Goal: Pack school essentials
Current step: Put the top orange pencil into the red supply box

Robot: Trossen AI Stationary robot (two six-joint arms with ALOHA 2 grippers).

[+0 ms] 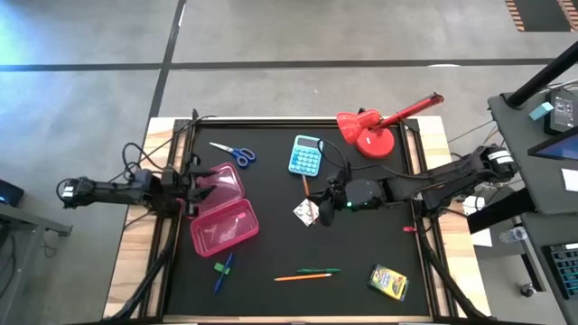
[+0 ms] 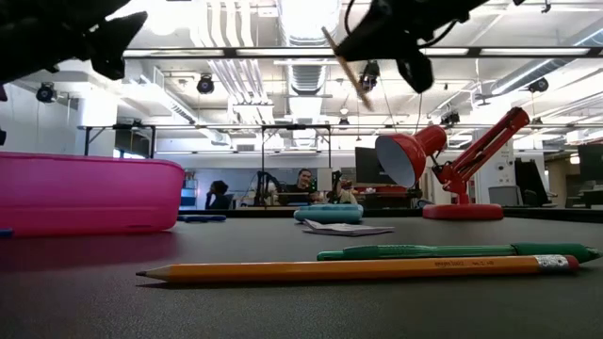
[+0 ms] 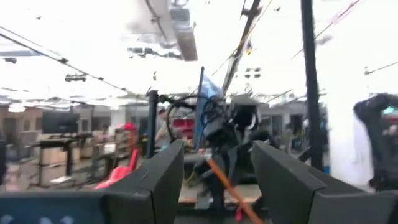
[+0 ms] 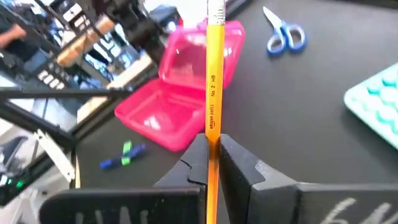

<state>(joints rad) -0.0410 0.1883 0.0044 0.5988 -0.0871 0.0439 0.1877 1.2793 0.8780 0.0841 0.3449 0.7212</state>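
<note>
Right end effector clamps an orange pencil mid-desk, lifted, likely for carrying left to the open pink case. Left end effector waits spread open in the air above the case, not touching it.

A grey concrete floor, crossed by dark tape lines, is seen around the black-topped counter with its pale wooden edge. Beyond the counter, an open workshop hall is shown: a white ceiling with exposed ducts, strip lights and hanging spot lamps. Desks with monitors and a seated person are visible far back.
</note>
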